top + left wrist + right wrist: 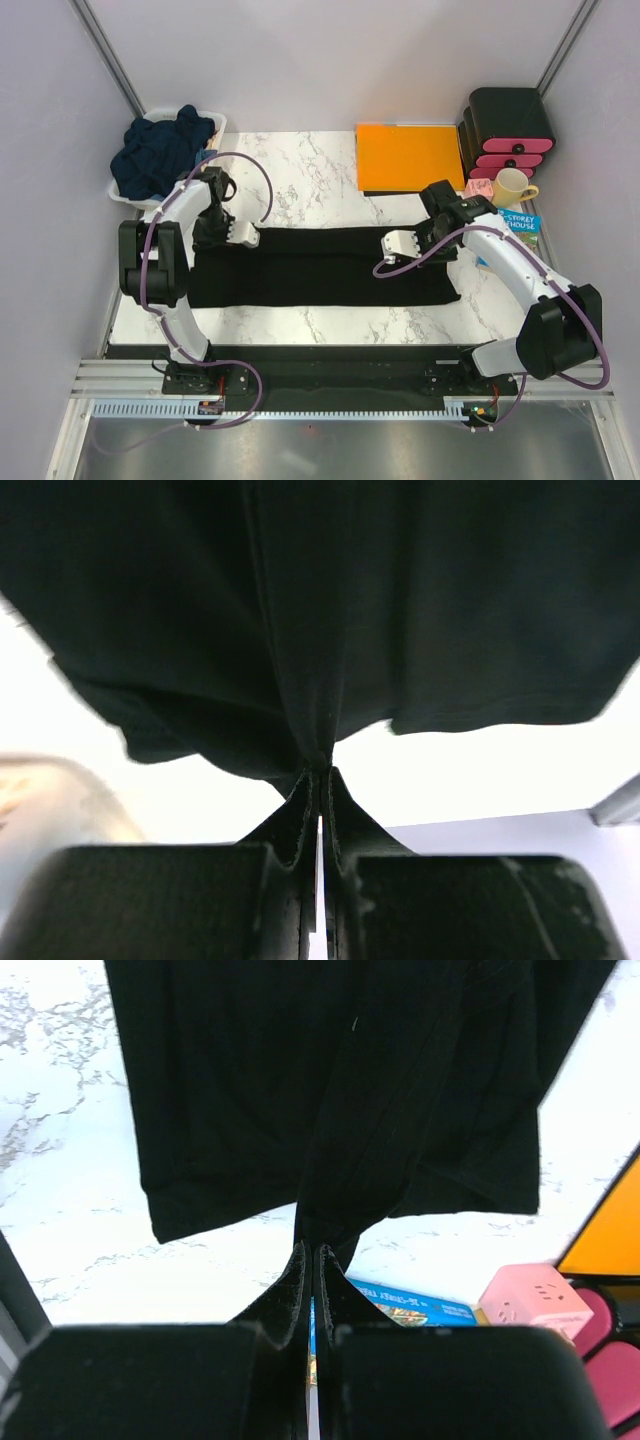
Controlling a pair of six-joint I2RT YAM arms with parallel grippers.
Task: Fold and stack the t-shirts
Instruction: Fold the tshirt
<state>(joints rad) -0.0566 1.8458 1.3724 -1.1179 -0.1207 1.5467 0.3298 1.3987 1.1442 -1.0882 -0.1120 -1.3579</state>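
Marbled white table [300, 190], black t-shirt [320, 272], navy t-shirts [160, 152], orange sheet [410, 155]

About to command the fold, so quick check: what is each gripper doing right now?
Left gripper: shut on the black t-shirt.
Right gripper: shut on the black t-shirt.

The spread t-shirt [320, 268] lies across the surface [300, 185]. Behind its left end a basket [212, 118] holds heaped t-shirts [160, 152]. Behind its right half lies a flat sheet [410, 155], with a drawer unit [510, 130] and mug [510, 187] further right; a book [522, 224] lies beside its right end.
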